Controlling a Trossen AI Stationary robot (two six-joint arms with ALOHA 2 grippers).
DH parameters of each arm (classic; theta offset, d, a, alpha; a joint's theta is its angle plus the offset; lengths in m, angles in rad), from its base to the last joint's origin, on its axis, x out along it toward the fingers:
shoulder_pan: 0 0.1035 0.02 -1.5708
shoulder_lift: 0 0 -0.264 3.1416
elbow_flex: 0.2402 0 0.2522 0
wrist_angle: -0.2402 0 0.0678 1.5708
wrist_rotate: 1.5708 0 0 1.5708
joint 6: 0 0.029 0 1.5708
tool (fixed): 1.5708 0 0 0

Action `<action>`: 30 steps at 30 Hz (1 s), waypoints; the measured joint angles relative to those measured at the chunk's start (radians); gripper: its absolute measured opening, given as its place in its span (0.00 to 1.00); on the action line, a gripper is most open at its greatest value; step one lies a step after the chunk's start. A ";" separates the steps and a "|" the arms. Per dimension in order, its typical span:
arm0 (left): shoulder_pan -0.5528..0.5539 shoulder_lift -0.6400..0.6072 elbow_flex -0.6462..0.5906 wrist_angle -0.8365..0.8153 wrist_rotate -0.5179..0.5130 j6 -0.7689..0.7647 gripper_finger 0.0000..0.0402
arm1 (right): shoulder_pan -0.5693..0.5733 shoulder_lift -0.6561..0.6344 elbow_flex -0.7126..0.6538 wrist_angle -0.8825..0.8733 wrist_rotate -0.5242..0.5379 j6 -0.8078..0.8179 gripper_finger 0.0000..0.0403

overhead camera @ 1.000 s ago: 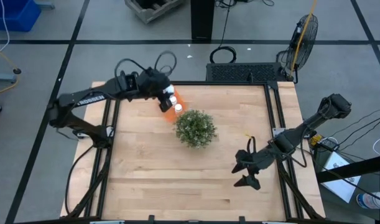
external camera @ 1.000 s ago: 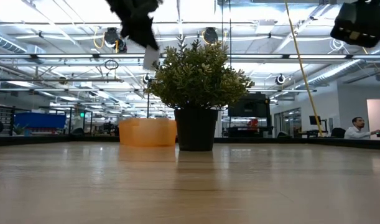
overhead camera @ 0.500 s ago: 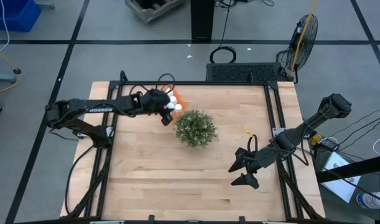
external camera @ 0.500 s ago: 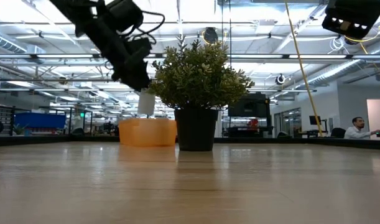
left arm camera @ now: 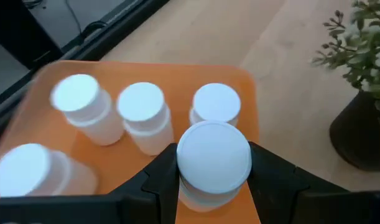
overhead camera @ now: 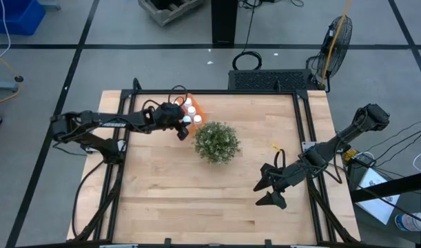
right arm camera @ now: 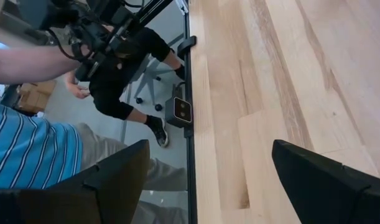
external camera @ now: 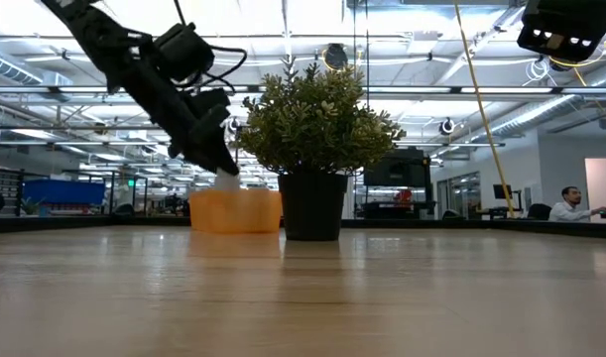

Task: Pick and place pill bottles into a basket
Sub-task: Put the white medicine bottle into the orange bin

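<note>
Left hand [left arm camera: 213, 186] clamped on pill bottle [left arm camera: 213, 158] over basket [left arm camera: 249, 93] edge, right hand [overhead camera: 269, 191] apart near table edge

My two arms are dark and slim, looped with black cables; my left arm [overhead camera: 103, 122] bears white lettering, and each claw's fingers are matte black.

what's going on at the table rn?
The left end effector holds a pill bottle over the orange basket beside the plant, not yet let go. Four other bottles already stand in the basket. The right end effector hangs open over the table's right side, holding nothing.
</note>
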 joint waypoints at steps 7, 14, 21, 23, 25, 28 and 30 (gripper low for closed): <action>0.006 0.008 -0.055 0.085 0.028 -0.010 0.39 | 0.000 0.000 0.000 0.000 0.000 0.008 0.82; 0.002 0.023 -0.057 0.085 0.047 0.000 0.39 | -0.008 0.000 0.000 0.000 0.000 0.011 0.82; -0.007 0.066 -0.057 0.087 0.048 -0.001 0.39 | -0.014 0.000 0.000 0.007 0.000 0.016 0.82; -0.009 0.065 -0.057 0.117 0.049 0.004 0.39 | -0.014 0.000 0.000 0.007 0.000 0.024 0.82; -0.009 0.065 -0.057 0.124 0.049 0.004 0.39 | -0.014 0.000 0.000 0.008 -0.001 0.025 0.82; -0.009 0.065 -0.057 0.132 0.065 0.005 0.39 | -0.014 0.000 0.000 0.011 -0.001 0.026 0.82; -0.009 0.065 -0.057 0.133 0.075 0.001 0.44 | -0.014 0.000 0.000 0.011 -0.001 0.024 0.82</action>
